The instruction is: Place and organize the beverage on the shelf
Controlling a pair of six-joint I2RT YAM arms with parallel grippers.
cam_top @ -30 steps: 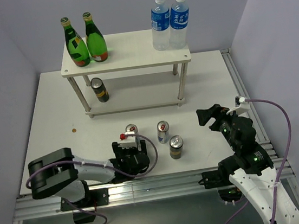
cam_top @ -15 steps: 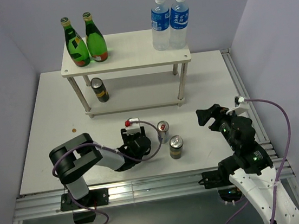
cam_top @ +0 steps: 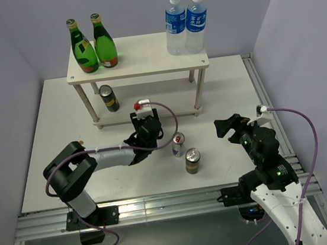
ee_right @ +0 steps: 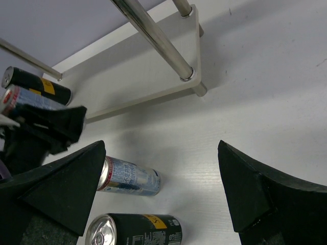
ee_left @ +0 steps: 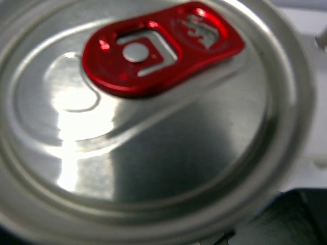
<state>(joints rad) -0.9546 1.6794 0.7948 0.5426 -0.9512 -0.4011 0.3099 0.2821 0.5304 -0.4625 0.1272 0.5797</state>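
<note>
My left gripper point(cam_top: 146, 130) is shut on a slim silver can point(ee_left: 153, 127) with a red tab, whose top fills the left wrist view. It holds the can just in front of the shelf point(cam_top: 144, 62); the right wrist view shows the same can point(ee_right: 18, 99) in its black fingers. A second silver can point(cam_top: 178, 144) and a dark can point(cam_top: 192, 161) stand on the table. Another dark can point(cam_top: 109, 97) sits on the lower tier. Two green bottles point(cam_top: 94, 46) stand at the top board's left. My right gripper point(cam_top: 233, 127) is open, to the right of the cans.
Two clear water bottles with blue labels point(cam_top: 186, 24) stand at the right end of the shelf's top board. Metal legs point(ee_right: 153, 38) hold up the shelf. The table's metal rail point(cam_top: 266, 110) runs along the right edge, with walls on three sides.
My left gripper closed on the silver can near the front edge and carried it away from me to the front of the shelf. The right arm has not moved.
</note>
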